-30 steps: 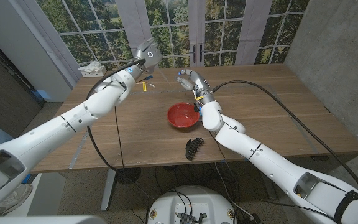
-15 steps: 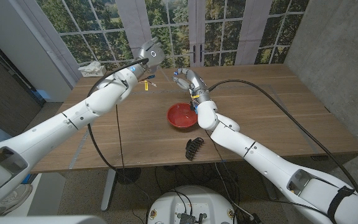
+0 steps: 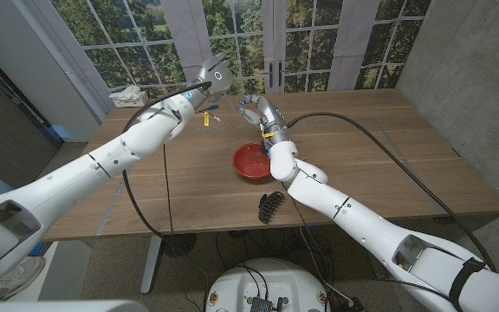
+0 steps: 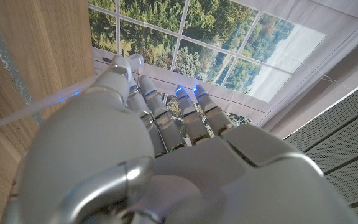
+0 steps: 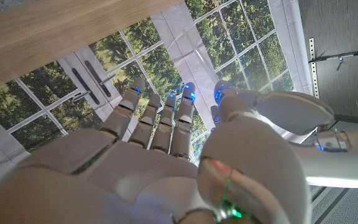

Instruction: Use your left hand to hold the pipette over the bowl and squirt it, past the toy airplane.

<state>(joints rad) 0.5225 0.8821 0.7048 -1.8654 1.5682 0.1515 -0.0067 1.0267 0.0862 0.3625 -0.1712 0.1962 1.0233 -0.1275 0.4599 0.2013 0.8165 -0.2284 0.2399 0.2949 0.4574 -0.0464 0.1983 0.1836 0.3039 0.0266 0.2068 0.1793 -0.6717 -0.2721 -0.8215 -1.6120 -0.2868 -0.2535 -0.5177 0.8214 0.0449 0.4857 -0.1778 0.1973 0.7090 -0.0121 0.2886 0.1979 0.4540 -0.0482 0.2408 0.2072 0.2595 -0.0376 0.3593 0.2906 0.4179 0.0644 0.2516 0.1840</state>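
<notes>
— Since a second ago, what has been moved?
— Both hands have been carried farther from the robot: the left hand (image 3: 211, 76) still high near the table's (image 3: 379, 147) far edge, the right hand (image 3: 256, 110) beyond the red bowl (image 3: 255, 160).
— Is anything held?
— A clear pipette (image 4: 23, 113) is seen beside the left fingers (image 4: 157, 112), seemingly pinched; the right fingers (image 5: 160, 121) are extended, nothing held. A small yellow tag shows between the hands.
</notes>
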